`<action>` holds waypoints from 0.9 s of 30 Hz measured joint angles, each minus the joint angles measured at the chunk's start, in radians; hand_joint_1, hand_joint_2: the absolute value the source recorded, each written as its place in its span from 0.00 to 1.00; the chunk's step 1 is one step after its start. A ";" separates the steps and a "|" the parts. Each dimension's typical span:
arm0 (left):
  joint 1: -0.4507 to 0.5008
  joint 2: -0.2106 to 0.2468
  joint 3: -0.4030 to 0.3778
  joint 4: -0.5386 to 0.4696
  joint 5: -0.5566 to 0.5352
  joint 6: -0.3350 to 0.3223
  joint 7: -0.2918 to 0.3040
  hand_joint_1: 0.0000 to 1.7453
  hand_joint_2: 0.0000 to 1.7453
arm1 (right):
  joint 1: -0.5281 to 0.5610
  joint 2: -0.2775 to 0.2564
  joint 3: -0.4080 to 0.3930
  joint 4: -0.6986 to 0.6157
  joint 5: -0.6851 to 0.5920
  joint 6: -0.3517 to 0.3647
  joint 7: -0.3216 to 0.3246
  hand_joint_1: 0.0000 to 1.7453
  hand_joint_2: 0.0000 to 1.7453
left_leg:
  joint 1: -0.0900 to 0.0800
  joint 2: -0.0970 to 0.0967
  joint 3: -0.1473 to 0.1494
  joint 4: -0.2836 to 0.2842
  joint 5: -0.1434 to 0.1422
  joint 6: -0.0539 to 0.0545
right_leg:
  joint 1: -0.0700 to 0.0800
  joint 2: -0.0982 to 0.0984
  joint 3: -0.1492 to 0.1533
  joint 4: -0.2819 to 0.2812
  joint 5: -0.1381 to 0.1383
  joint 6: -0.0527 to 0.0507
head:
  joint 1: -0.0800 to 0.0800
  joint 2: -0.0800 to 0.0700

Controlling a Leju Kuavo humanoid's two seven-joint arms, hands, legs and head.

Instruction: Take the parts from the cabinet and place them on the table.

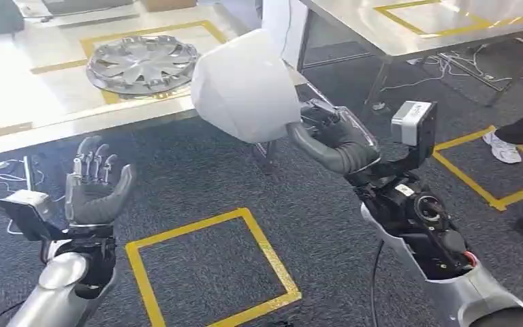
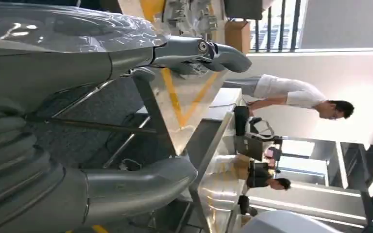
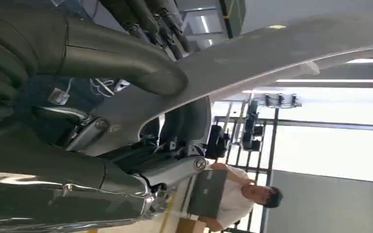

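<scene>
Right hand: the right hand (image 1: 334, 139) grasps a white part (image 1: 245, 85), thumb wrapped over its lower edge and dark fingers behind it; the right wrist view shows the thumb (image 3: 126, 60) pressed flat on the part's pale surface (image 3: 281, 48).
White part: a smooth, rounded shell, held up in the air beside the near edge of the table (image 1: 13, 102), partly over that table's corner.
Left hand: the left hand (image 1: 95, 184) is released, palm up and fingers spread apart, holding nothing; it hangs over the dark carpet just in front of the table. In the left wrist view its thumb (image 2: 141, 187) and fingers (image 2: 199, 51) stand well apart.
Wheel cover: a silver wheel cover (image 1: 141, 65) lies flat on the table, on a yellow taped outline, just beside the white part.
Floor: a yellow taped square (image 1: 211, 269) marks the carpet in front of the table, between the two arms.
Person: a white shoe (image 1: 502, 148) stands on the carpet, well to the right of the table.
</scene>
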State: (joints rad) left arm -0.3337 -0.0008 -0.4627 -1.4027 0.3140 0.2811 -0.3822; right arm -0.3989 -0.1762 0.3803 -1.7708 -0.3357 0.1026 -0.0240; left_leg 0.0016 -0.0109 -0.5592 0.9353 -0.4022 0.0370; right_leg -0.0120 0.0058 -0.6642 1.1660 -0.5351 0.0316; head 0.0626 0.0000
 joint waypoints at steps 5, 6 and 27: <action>-0.003 -0.006 -0.001 0.005 0.000 -0.003 -0.003 0.00 1.00 | -0.006 0.000 0.003 0.003 0.000 0.000 0.002 1.00 1.00 | -0.003 -0.001 0.032 0.003 -0.033 -0.021 | 0.018 0.001 0.073 -0.228 0.153 -0.031 | 0.003 0.000; -0.003 -0.008 -0.001 0.006 -0.002 -0.004 -0.005 0.00 1.00 | -0.008 0.000 0.005 0.003 0.000 -0.002 0.002 1.00 1.00 | -0.005 -0.001 0.034 0.010 -0.031 -0.025 | 0.018 0.002 0.079 -0.231 0.149 -0.038 | 0.003 0.000; -0.020 -0.014 -0.001 0.017 -0.020 -0.028 -0.017 0.00 1.00 | -0.027 0.000 0.025 0.013 -0.005 0.000 0.006 1.00 1.00 | 0.000 0.004 -0.026 -0.014 0.026 0.002 | 0.002 0.000 0.012 0.090 -0.048 0.002 | -0.019 0.000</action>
State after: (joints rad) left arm -0.3534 -0.0149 -0.4639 -1.3859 0.2937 0.2533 -0.3990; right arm -0.4258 -0.1762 0.4051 -1.7575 -0.3407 0.1026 -0.0179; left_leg 0.0012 -0.0071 -0.5854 0.9212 -0.3761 0.0393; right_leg -0.0100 0.0054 -0.6527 1.2561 -0.5828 0.0333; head 0.0439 0.0000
